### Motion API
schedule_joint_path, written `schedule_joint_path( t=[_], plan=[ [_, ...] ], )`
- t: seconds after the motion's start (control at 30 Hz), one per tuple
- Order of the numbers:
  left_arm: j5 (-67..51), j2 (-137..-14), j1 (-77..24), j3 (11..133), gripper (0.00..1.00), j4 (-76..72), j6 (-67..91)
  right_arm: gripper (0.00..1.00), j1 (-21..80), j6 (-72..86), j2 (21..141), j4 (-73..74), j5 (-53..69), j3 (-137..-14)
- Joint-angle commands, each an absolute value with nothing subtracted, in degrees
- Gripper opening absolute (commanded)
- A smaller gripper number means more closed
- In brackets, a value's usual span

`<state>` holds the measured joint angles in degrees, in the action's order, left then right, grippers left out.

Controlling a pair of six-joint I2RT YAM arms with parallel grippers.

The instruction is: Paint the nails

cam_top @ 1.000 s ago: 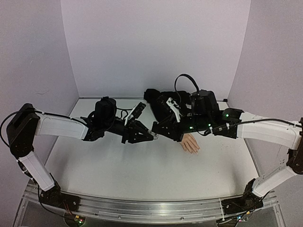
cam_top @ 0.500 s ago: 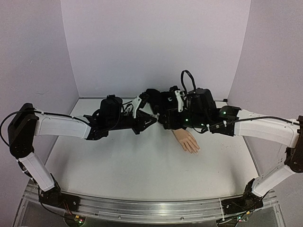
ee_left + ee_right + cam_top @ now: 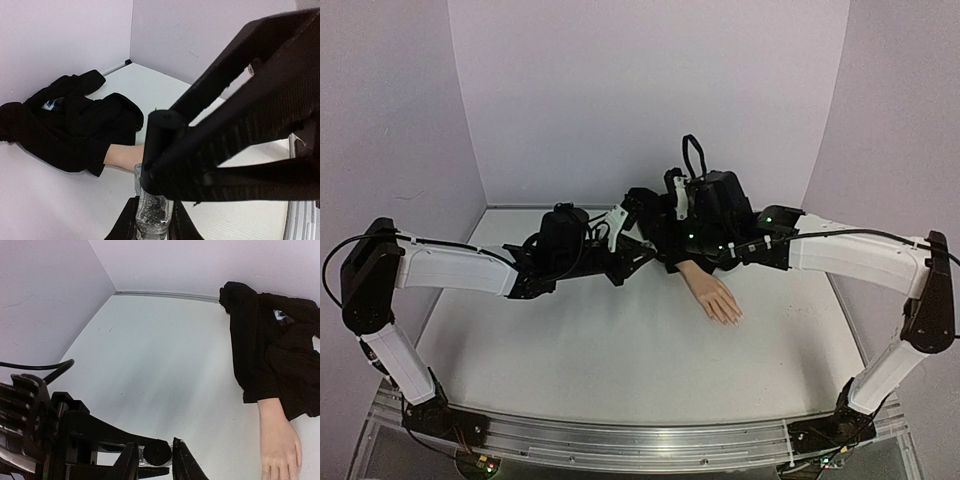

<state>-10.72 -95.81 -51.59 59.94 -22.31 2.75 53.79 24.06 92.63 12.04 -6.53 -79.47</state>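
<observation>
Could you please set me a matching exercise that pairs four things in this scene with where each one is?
Things:
1. mannequin hand
2. black sleeve
3. clear bottle
4. dark cap

Places:
A. gripped in the left end effector
B. flanked by the fingers of the right end effector
C. lying flat on the white table
D. bunched by the back wall

Pairs: 1-C, 2-D, 3-A, 4-B.

Even lilac-tinted light, soft shadows, blurred foreground
</observation>
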Motion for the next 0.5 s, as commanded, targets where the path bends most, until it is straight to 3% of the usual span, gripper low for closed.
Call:
schedule_joint_path(
  t=[0.0,0.17,0.33,0.4,0.47],
  plan=[
    [-10.3,-94.1,-51.9,61.6,0.0,-23.1,1.6,0.26,54.3,23.0,93.5,13.0,-5.4,-82.2],
    [-19.2,-92.7,-51.7,60.9,0.0,-22.5,0.0,0.0,54.3,17.5,93.1,12.9,-2.4,-81.8],
    [-52.6,-90.0,-49.1,60.5,0.0,-19.1,-2.7,0.0,54.2,-4.2,87.9,12.6,23.4,-74.6],
    [-68.9,-90.5,-47.2,60.7,0.0,-21.1,1.4,0.0,54.1,-8.6,86.2,12.5,33.6,-71.6],
    [-76.5,-91.6,-45.9,61.4,0.0,-23.3,6.4,0.0,54.0,-8.3,86.6,12.8,40.1,-71.7]
  ],
)
